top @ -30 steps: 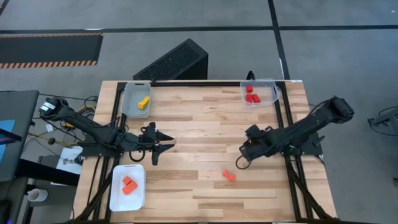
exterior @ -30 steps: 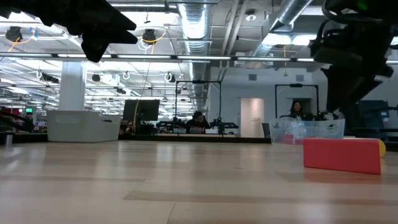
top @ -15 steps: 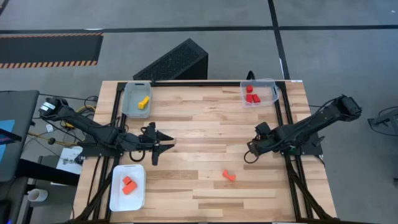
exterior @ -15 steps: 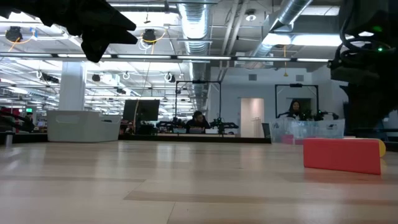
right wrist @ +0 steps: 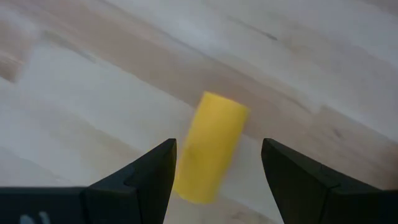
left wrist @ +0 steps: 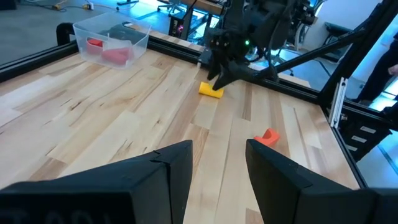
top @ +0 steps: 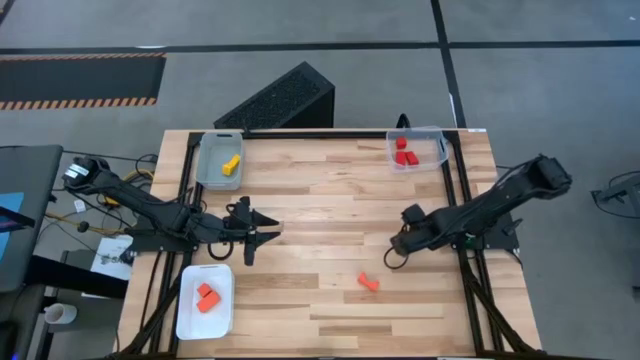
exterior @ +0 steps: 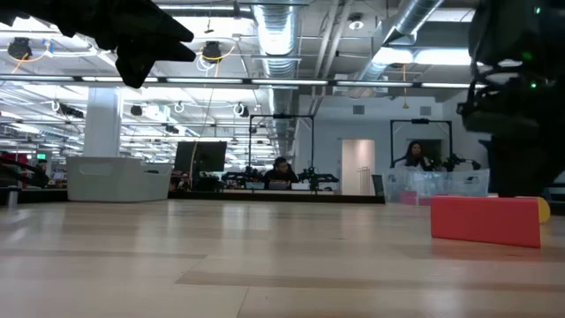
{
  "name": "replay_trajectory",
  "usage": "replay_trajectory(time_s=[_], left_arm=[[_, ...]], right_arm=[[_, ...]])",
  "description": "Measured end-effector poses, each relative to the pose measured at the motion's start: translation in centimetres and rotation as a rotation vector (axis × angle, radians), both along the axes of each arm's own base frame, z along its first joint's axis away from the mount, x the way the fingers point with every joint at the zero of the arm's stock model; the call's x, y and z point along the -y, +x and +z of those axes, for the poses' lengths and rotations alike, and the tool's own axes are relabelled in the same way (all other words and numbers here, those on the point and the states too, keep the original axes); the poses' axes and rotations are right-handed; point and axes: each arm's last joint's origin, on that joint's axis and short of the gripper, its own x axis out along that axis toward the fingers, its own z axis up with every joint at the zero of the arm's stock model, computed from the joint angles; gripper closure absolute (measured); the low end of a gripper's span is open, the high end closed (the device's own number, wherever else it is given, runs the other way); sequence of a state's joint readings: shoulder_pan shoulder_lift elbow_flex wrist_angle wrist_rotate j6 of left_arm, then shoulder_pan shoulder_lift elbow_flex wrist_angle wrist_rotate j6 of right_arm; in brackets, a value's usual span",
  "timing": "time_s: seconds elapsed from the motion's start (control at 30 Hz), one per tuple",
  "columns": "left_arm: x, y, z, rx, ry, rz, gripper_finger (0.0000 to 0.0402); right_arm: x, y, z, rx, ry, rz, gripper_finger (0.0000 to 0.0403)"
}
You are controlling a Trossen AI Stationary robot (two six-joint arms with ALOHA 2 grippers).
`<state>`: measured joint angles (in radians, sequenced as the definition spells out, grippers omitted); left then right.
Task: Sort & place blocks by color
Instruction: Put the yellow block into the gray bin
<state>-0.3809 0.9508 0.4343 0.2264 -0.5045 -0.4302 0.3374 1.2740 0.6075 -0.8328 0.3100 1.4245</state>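
Observation:
A yellow block (right wrist: 210, 147) lies on its side on the table, right of centre, and also shows in the left wrist view (left wrist: 211, 89). My right gripper (right wrist: 217, 177) hangs over it, open, one finger on each side and apart from it. In the high view my right gripper (top: 392, 256) hides this block. An orange-red block (top: 368, 282) lies flat just nearer the near edge. My left gripper (top: 262, 235) waits open, left of centre.
A grey tray (top: 220, 160) at the far left holds a yellow block (top: 231, 164). A clear tray (top: 418, 148) at the far right holds red blocks (top: 405, 155). A white tray (top: 205, 300) at the near left holds orange blocks (top: 206, 296). Bare wood lies in the middle.
My right gripper drew back toward the table's right edge, then came part of the way back toward the left and near side, sinking lower over the yellow block. The blocks have stayed where they were.

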Motion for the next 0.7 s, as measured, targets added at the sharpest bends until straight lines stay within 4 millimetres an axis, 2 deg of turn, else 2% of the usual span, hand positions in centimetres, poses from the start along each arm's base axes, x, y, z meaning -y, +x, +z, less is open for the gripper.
replay_trajectory(time_s=[0.4,0.5,0.67,0.7], left_arm=[[0.0,0.0,0.0,0.001,-0.004,0.001,0.0267],[0.0,0.0,0.0,0.003,-0.022,0.006,0.0267],[0.0,0.0,0.0,0.003,-0.023,0.006,0.0267],[0.0,0.0,0.0,0.003,-0.023,0.006,0.0267]], right_arm=[[-0.9,1.7,-3.4,-0.125,0.052,0.017,0.0154],[-1.0,1.9,-3.5,-0.107,0.06,0.011,0.0189],[-1.2,1.9,-2.8,-0.032,0.07,0.008,0.029],[-1.2,1.8,-2.5,-0.016,0.065,0.013,0.0292]])
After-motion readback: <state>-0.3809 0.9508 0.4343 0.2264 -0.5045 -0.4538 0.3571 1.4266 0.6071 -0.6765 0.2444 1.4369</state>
